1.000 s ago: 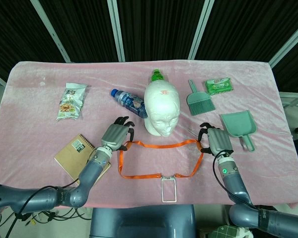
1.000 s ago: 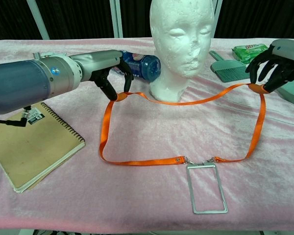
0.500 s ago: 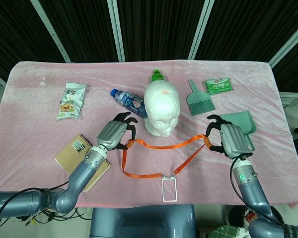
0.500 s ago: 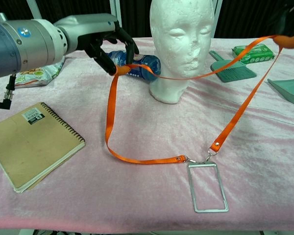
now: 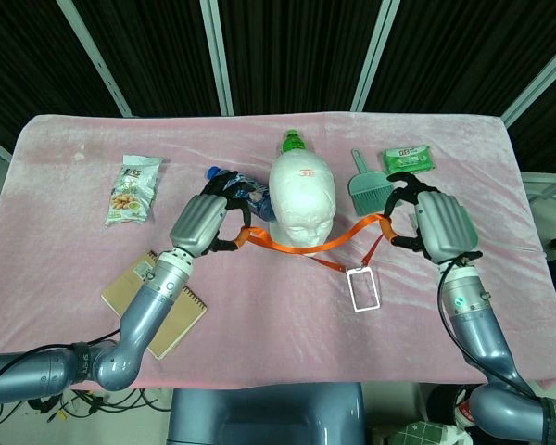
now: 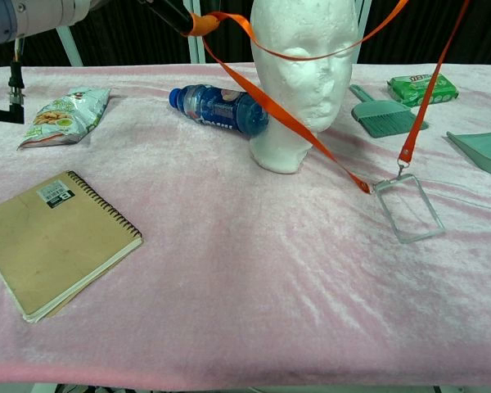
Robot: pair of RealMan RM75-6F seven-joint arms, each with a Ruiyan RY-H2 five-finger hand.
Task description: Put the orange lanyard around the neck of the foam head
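The white foam head (image 5: pixel 301 199) stands upright mid-table and shows large in the chest view (image 6: pixel 303 74). My left hand (image 5: pixel 207 222) pinches the orange lanyard (image 5: pixel 278 243) to the left of the foam head. My right hand (image 5: pixel 435 222) holds the strap to the head's right. Both hands are raised, and the loop hangs in front of the face, one strand crossing it (image 6: pixel 270 100). The clear badge holder (image 5: pixel 361 287) dangles off the table (image 6: pixel 407 209). Only the fingertips of my left hand (image 6: pixel 173 11) reach the chest view; the right hand is above its top edge.
A blue bottle (image 5: pixel 241 190) lies left of the foam head and a green-capped bottle (image 5: pixel 294 142) stands behind it. A snack bag (image 5: pixel 132 190) and notebook (image 6: pixel 53 241) are at the left. A green brush (image 5: pixel 371 185), wipes pack (image 5: pixel 408 159) and dustpan (image 6: pixel 483 151) are at the right.
Both hands have lifted the lanyard off the table and moved it back toward the foam head. The strap now hangs at face height and the badge holder has left the cloth.
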